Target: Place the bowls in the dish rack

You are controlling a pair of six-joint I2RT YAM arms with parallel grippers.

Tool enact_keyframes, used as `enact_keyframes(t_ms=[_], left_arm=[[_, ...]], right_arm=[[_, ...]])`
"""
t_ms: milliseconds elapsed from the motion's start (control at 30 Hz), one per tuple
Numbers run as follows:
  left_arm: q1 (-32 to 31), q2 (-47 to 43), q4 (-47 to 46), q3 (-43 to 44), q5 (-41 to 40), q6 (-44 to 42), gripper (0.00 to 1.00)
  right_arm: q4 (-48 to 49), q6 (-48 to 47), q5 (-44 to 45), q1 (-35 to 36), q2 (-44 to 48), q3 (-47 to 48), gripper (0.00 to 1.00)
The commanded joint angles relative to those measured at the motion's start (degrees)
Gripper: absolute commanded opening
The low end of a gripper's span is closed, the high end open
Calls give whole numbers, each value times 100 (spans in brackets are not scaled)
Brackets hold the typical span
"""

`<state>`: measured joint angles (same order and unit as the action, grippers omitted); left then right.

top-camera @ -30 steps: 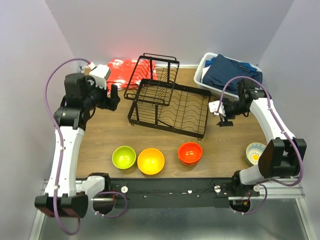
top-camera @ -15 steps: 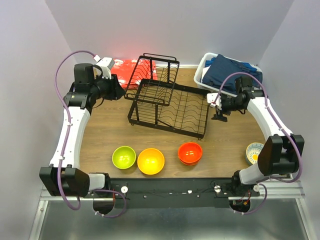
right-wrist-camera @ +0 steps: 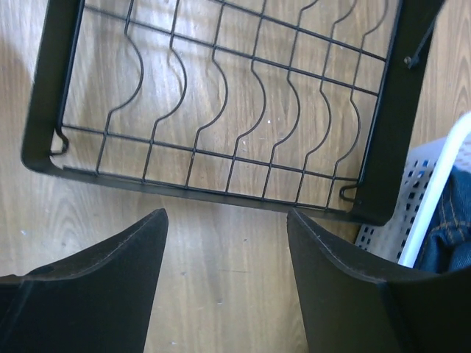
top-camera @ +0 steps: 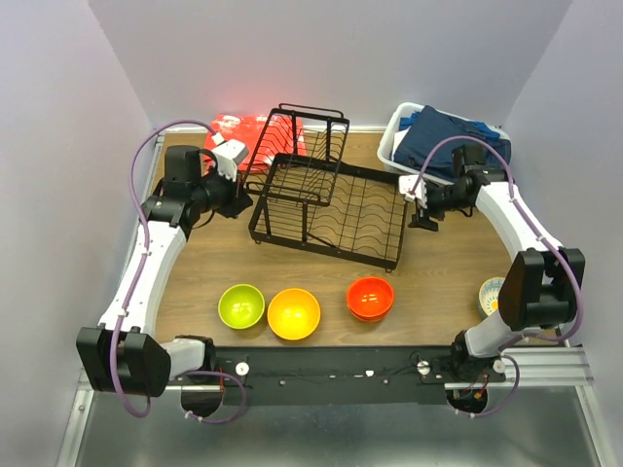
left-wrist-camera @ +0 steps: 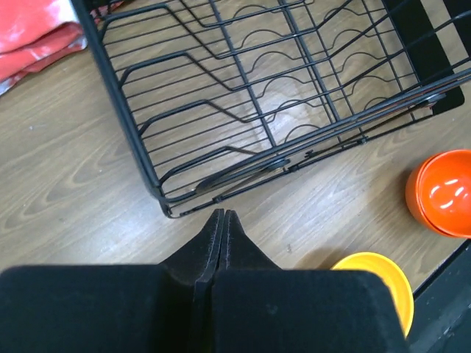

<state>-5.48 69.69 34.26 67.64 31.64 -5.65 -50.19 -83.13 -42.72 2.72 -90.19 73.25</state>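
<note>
The black wire dish rack [top-camera: 324, 249] stands mid-table with its raised tier at the back. It holds no bowls. Along the near edge sit a lime green bowl [top-camera: 241, 305], a yellow-orange bowl [top-camera: 293, 313] and a red-orange bowl [top-camera: 370, 298]. A white patterned bowl [top-camera: 490, 292] at the right is partly hidden by the right arm. My left gripper [top-camera: 238, 201] hangs just off the rack's left side, shut and empty [left-wrist-camera: 222, 215]. My right gripper [top-camera: 421, 216] hovers at the rack's right end, open over bare wood [right-wrist-camera: 227, 215].
A white plastic basket [top-camera: 394, 146] with blue cloth stands at the back right, close to the right gripper. A red cloth [top-camera: 238, 136] lies at the back left behind the rack's tier. Purple cables loop off both arms.
The left gripper has gone from open to shut while its arm swung in toward the rack's left side. The right gripper has crept nearer the rack's right end, its jaws a little narrower.
</note>
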Motion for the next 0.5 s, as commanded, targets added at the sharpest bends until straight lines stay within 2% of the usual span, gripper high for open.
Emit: enact_keyframes(t_ms=[0,200,333,467], left_arm=[[-68,79,-341,74,-52,-182,0],[-68,203,-446,13,-140,-138,0],[-68,282,-657,-57,-202,-103,0],[-76,457,-737,4,-263,-121,0]], right_arm=[[-497,-1462,334,114,-183,93,75],[-1438,-3600,922,132,-429,14,75],[-1406,-3982,1037,193,-560,-57,75],[-1265,-3948,985,308,-763,57,75]])
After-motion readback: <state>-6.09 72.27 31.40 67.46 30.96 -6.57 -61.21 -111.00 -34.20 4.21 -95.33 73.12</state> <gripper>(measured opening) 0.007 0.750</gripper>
